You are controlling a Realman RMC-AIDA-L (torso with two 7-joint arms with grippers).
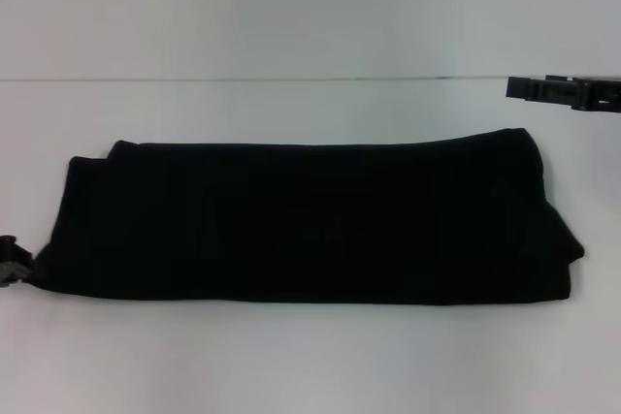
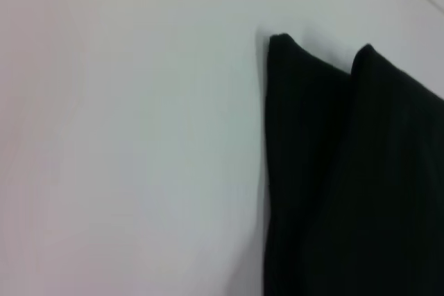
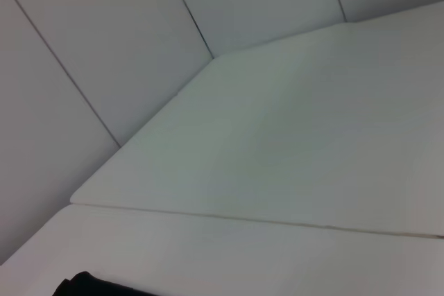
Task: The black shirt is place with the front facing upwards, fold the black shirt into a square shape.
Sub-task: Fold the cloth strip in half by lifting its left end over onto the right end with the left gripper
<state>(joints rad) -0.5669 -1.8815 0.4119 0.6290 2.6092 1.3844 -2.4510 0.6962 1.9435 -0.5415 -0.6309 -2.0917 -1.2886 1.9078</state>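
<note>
White tabletop (image 1: 291,366) fills nearly everything, plain and matte, with one thin seam running across it beyond the cloth and, in the right wrist view, pale panelled walls (image 3: 104,46) rising behind its far corner. On it lies the black shirt (image 1: 310,225), already brought in lengthwise to a long band stretched from the robot's left to its right — no lettering shows, so the printed front is presumably folded inside. At the left end two layered corners stand slightly staggered, seen close in the left wrist view; at the right end the cloth bulges into an uneven lobe. The left gripper (image 1: 12,264) sits at the band's near-left corner, touching the hem, which reads as a position for taking that end and carrying it across toward the other; whether its fingers are parted or pressed together I cannot tell, as only a sliver shows at the edge. The right gripper (image 1: 568,92) hangs well apart from the shirt, up beyond the far-right corner, apparently kept clear; its fingers cannot be judged either. A crosswise fold looks like what remains to make a square.
</note>
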